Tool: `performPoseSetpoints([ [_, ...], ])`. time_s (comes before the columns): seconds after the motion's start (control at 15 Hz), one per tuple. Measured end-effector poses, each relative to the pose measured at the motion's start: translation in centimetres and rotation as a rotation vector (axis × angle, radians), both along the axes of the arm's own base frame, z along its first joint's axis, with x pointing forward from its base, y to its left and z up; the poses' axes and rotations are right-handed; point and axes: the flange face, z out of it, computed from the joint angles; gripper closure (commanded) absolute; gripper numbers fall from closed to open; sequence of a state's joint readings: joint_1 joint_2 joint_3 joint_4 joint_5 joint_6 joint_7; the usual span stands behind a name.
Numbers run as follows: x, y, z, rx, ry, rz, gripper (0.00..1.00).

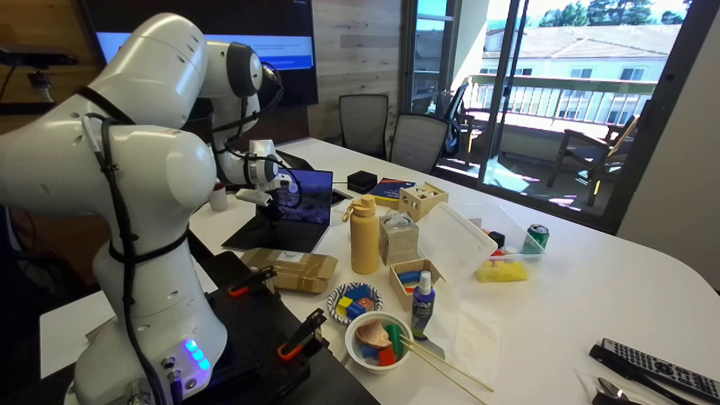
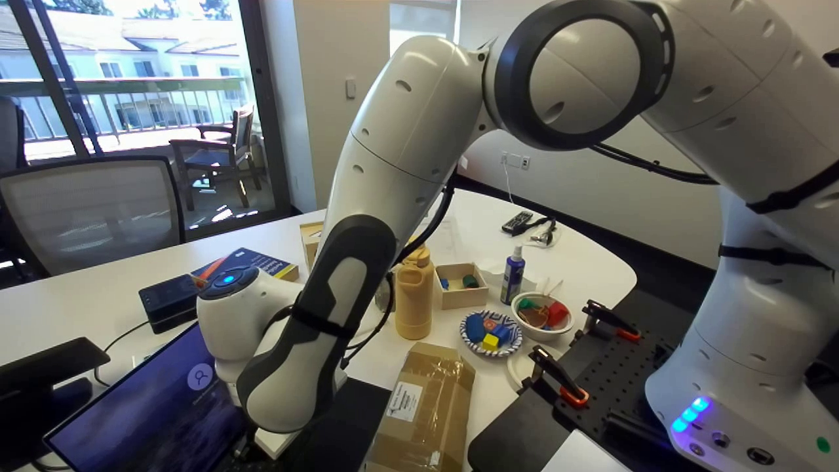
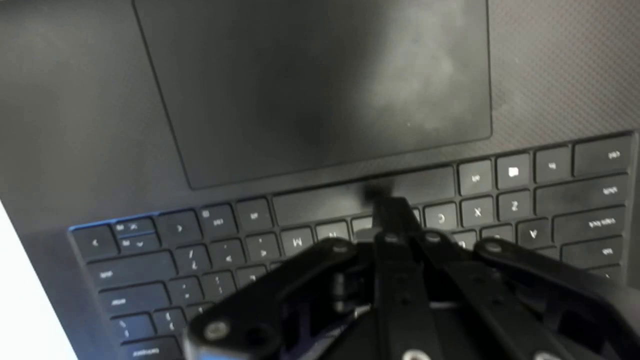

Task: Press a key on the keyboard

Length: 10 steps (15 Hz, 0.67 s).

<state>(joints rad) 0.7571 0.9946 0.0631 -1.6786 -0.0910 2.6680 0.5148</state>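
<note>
Keyboard stretched wide across the wrist view, letters upside down — and right at the edge of the space bar was the end effector, fingers squeezed together, nothing in their grip! Touching the key or just above it? I could not tell. The keyboard sat in an open black laptop on the white counter, the screen glowing blue-purple with the arm blocking part of it in both exterior views. Just beside the laptop lay a brown cardboard package, a yellow bottle stood upright nearby, and near both sat a patterned plate — loaded with blocks, one of them yellow!
</note>
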Motion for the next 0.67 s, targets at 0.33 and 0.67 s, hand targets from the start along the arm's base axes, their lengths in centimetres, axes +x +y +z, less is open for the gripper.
performPoseSetpoints([
  [0.33,0.5,0.4,6.8,0.003,-0.019,0.004,0.62],
  [0.67,0.3,-0.4,12.9,-0.032,-0.009,0.004,0.26],
])
